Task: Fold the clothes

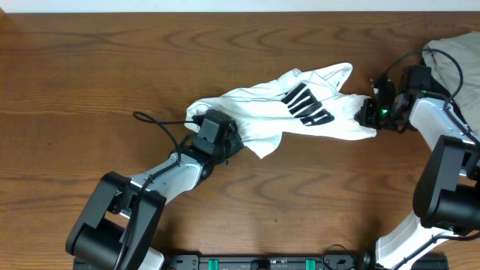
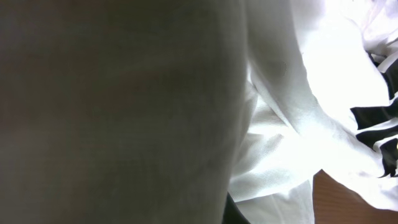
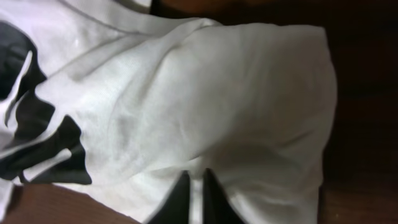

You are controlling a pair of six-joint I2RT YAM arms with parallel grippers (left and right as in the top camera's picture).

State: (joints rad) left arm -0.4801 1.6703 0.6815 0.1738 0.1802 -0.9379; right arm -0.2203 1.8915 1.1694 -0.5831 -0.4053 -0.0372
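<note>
The clothes, a white T-shirt with black lettering, lie crumpled across the middle of the wooden table. My left gripper is at the shirt's left end, its fingers buried in cloth. In the left wrist view, shadowed fabric covers most of the picture and hides the fingers. My right gripper is at the shirt's right end. In the right wrist view its two dark fingers stand nearly together with a thin fold of the white shirt pinched between them.
A heap of beige-grey garments lies at the table's back right corner, just behind the right arm. A black cable loops over the wood beside the left arm.
</note>
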